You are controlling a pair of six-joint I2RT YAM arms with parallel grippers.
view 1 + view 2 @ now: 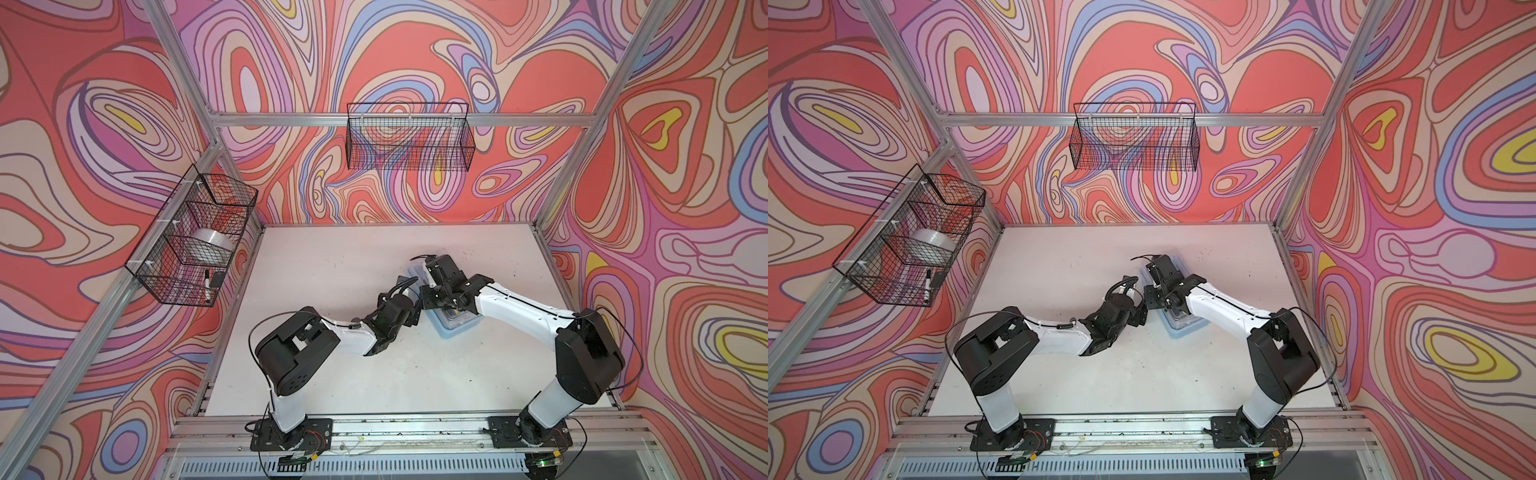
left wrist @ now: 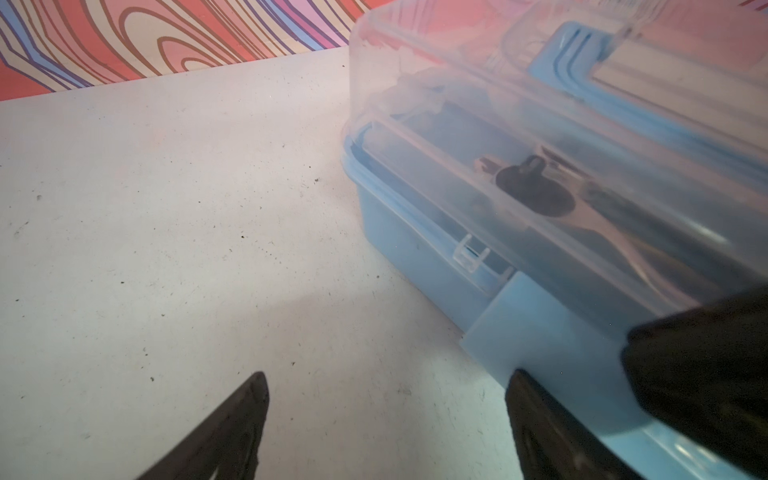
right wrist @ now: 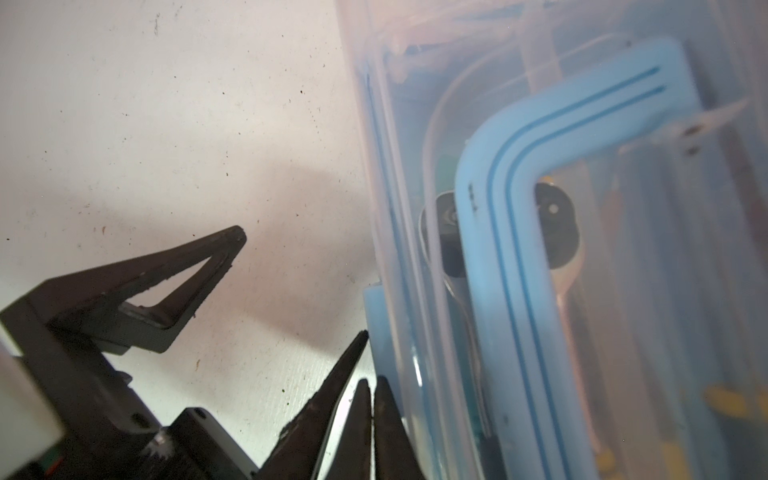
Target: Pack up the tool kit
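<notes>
White table (image 1: 332, 374); tool kit case (image 2: 415, 249) mid-right, lid down, long axis running away from the robot. Left gripper (image 2: 388, 374) spread wide, empty, one finger at the side latch (image 2: 511, 324). Right gripper (image 3: 372, 386) clenched, empty, just beside that latch.

Top views: both looking steeply down from high over the near edge, far off, sharing the whole white surface (image 1: 353, 374). Wrist views: each sitting very near the tool-kit case (image 2: 415, 257), sharing its clear lid (image 2: 457, 104) and blue handle (image 3: 498, 270).
</notes>
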